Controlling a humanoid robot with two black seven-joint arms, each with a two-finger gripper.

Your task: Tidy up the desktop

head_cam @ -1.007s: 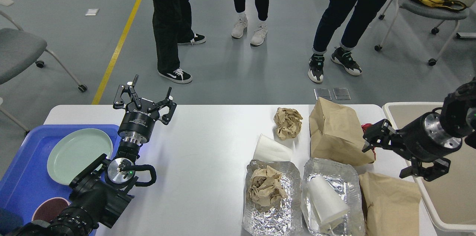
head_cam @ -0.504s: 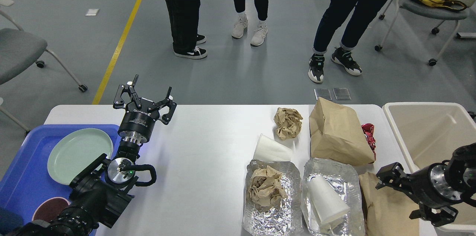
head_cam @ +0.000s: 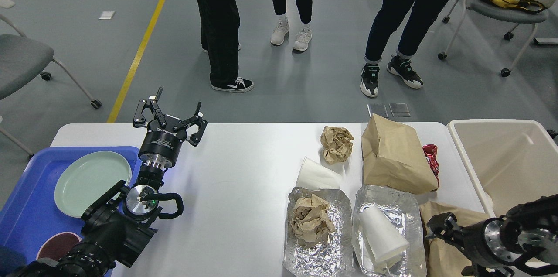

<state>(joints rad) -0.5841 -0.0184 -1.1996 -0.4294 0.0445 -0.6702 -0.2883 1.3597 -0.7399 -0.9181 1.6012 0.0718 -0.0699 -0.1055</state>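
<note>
The wide white desk (head_cam: 235,189) with rounded corners fills the foreground, its right half littered with paper bags, cups and foil trays; the right pincer (head_cam: 440,231), spread unclear, hovers over a flat brown bag (head_cam: 440,255), seemingly next to grasp, while the left pincer (head_cam: 170,113) waits apart.

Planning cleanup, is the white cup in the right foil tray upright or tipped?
Tipped: the white cup lies on its side inside the right foil tray.
</note>
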